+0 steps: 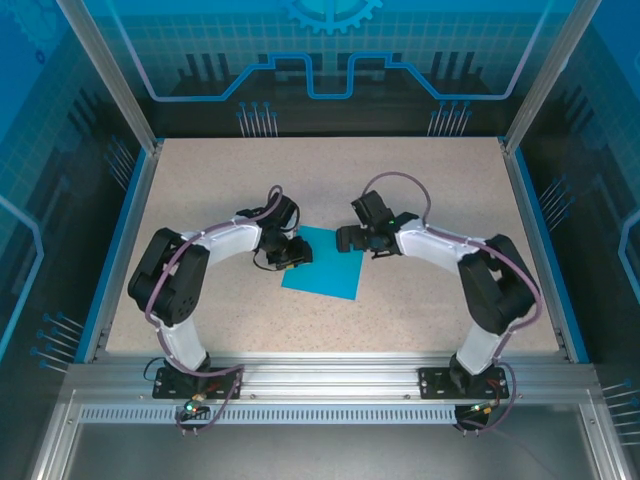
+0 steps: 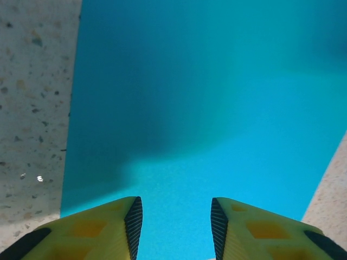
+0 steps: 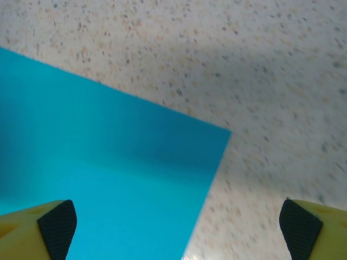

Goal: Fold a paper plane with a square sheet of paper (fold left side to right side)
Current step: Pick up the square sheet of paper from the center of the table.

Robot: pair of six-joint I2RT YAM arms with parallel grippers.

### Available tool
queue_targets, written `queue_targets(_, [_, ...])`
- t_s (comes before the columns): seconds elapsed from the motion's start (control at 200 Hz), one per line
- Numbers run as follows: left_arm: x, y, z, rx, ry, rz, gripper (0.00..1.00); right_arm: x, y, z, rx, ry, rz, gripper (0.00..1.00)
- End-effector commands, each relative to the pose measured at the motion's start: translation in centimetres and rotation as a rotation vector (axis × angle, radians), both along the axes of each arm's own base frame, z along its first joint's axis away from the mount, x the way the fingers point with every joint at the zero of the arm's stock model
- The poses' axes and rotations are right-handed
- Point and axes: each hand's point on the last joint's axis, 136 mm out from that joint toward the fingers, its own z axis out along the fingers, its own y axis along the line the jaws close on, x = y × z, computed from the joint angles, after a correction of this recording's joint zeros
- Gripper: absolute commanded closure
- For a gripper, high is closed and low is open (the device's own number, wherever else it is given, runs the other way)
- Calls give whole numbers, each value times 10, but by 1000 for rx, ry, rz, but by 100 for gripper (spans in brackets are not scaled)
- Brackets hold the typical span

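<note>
Left gripper [image 2: 176, 216]: jaws are seen partly apart, with nothing between the yellow fingers [image 2: 108, 230] and their black pads; blue paper is seen through the gap. Contact with the paper cannot be told. Right gripper [image 3: 179, 227]: jaws are spread wide, one finger over the paper, the other over bare table, nothing clamped.

The square sheet of paper [image 1: 325, 268] is laid flat near the middle of the table [image 1: 420, 180], turned slightly askew, between the two grippers. Its far-left part is covered by the left gripper [image 1: 288, 255]; its far-right corner is sat just below the right gripper [image 1: 352, 238]. In the left wrist view the sheet [image 2: 206, 108] is shaded dark at the far side, and its left edge is seen against the table [image 2: 32, 108]. In the right wrist view one corner of the sheet [image 3: 97, 179] is pointed right over the table [image 3: 271, 81].

The table top is beige, speckled, and edged in blue. A metal rail [image 1: 330, 378] is run along the near edge, with both arm bases bolted on it. Metal posts [image 1: 105, 70] are stood at the far corners. Blue panels [image 1: 330, 40] printed with circuit lines and a gear are set behind and at the sides.
</note>
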Motion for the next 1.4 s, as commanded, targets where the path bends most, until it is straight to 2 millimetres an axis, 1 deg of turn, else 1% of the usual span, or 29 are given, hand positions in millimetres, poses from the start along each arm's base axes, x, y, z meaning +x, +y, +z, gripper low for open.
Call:
queue_targets(0.0, [-13, 4, -15, 16, 51, -26, 58, 7, 7, -12, -48, 30, 21, 0])
queue_targets(0.085, [-17, 5, -22, 19, 72, -25, 58, 13, 9, -23, -69, 55, 12, 0])
queue_targets(0.22, [-24, 8, -31, 31, 97, -24, 58, 15, 13, -36, -71, 90, 4, 0])
queue_targets(0.43, [-28, 9, -38, 31, 110, -18, 59, 6, 22, -47, -33, 143, 31, 0])
queue_targets(0.53, [-28, 9, -39, 31, 112, -16, 59, -1, 29, -48, -13, 162, 51, 0])
queue_targets(0.795, [-26, 6, -37, 15, 102, -14, 59, -18, 51, -41, -4, 169, 113, 0])
queue_targets(1.09, [-23, 2, -31, -13, 86, -12, 59, -31, 60, -30, -32, 159, 152, 1])
queue_targets(1.21, [-21, 0, -25, -30, 69, -12, 59, -32, 61, -25, -23, 156, 167, 10])
queue_targets(1.326, [-19, -2, -20, -41, 52, -15, 59, -33, 64, -21, -7, 156, 186, 21])
queue_targets(1.396, [-18, -2, -15, -48, 39, -16, 59, -34, 66, -17, 4, 153, 196, 29])
